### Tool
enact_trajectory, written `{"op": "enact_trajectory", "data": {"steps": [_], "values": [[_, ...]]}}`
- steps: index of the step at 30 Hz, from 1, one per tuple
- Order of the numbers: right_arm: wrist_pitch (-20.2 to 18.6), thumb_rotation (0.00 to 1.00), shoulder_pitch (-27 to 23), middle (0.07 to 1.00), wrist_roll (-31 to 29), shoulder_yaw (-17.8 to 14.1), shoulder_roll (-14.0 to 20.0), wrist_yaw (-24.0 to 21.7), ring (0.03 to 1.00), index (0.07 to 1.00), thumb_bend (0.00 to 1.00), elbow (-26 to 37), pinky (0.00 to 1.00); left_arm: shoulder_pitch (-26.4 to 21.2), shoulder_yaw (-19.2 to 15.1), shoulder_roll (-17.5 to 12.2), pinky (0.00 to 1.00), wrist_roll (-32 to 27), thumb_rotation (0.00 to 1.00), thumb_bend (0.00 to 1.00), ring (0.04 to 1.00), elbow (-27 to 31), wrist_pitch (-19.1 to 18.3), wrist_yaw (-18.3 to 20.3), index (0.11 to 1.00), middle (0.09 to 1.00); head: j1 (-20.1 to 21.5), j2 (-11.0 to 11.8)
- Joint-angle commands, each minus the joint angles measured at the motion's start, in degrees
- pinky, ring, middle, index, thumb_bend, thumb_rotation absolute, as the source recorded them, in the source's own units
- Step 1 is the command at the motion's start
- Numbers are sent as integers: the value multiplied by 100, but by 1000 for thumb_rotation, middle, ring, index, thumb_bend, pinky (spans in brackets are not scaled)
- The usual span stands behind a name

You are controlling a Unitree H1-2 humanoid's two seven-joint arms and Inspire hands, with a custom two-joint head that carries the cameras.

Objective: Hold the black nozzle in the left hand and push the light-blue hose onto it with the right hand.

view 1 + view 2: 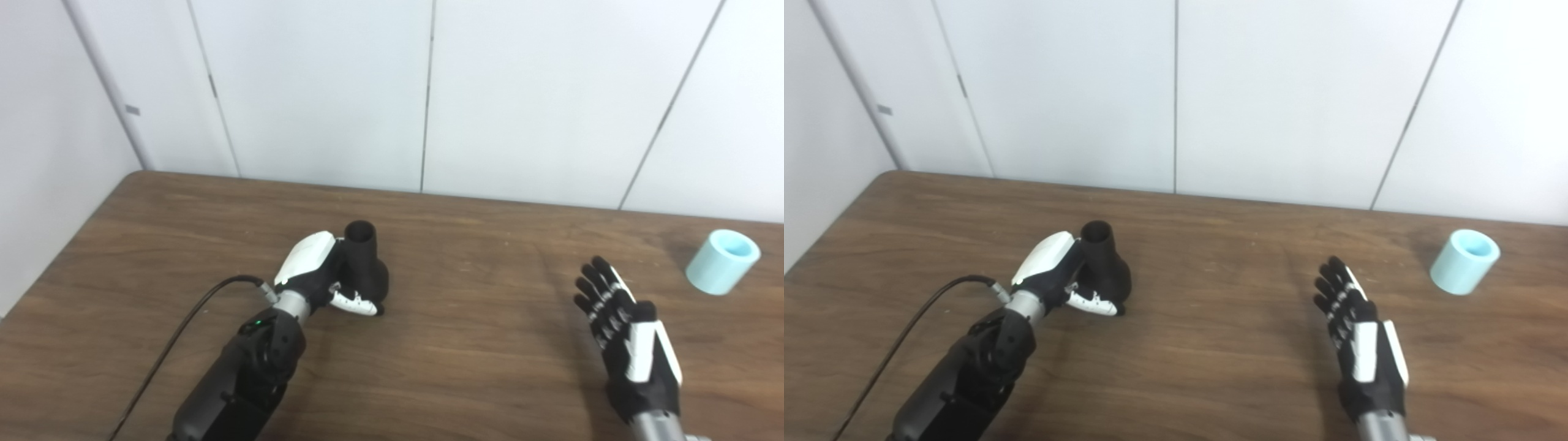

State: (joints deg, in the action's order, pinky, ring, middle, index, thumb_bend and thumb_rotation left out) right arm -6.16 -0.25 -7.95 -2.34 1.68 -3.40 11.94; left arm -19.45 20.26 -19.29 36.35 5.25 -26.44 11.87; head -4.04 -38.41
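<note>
- Nearest, at the right: right hand (625,321) over the wooden table (465,361), palm empty, fingers (597,288) stretched and a little apart, pointing away from the robot.
- Nearest, at the left: left hand (321,275) wrapped around the wide lower body of the black nozzle (364,263), thumb across the front, so closed and holding.
- Nozzle close to upright, base at or just above the table (cannot tell which), narrow open neck pointing up and slightly away.
- Farther, at the far right: light-blue hose (723,261), a short tube standing upright on the table, open mouth turned up, long axis vertical.
- From the right hand, lies ahead and to the right, well apart; not touched by anything.
- Much nearer to the right hand than to the left; far from the nozzle, with bare table between.
- Judged next: reach forward and rightward with the right hand, take the tube across its side wall, then bring it leftward and line its bore with the nozzle neck.
- Possible risk: tipping of the round tube if pushed from the side.
</note>
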Motion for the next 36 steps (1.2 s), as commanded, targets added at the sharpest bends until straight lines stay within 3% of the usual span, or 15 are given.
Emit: {"op": "enact_trajectory", "data": {"steps": [1, 10, 20, 30, 36], "values": [[5, 1000, -161, 936, 28, 26, -17, 33, 938, 938, 614, 283, 929, 141, 270, 47, 930, 71, 52, 524, 867, 67, 139, 265, 483, 766, 30, -30], [-128, 1000, -188, 909, 122, 62, 2, 80, 925, 935, 616, 493, 922, 434, 702, 281, 922, 425, 52, 524, 857, 115, 263, 155, 482, 760, 54, -79], [-81, 1000, -160, 911, 109, 42, 21, 79, 914, 934, 610, 504, 917, 577, 610, 702, 932, 146, 51, 524, 860, 70, 244, 109, 483, 765, 109, -60], [-112, 1000, -157, 912, 158, 86, -41, 118, 913, 934, 582, 447, 917, 668, 462, 983, 940, -311, 49, 523, 865, 461, -13, 407, 483, 772, 91, -49], [-199, 1000, -173, 912, 173, 93, -24, 115, 919, 934, 571, 493, 915, 681, 645, 976, 943, 137, 50, 523, 886, 356, -46, 805, 483, 778, 95, -42]]}}
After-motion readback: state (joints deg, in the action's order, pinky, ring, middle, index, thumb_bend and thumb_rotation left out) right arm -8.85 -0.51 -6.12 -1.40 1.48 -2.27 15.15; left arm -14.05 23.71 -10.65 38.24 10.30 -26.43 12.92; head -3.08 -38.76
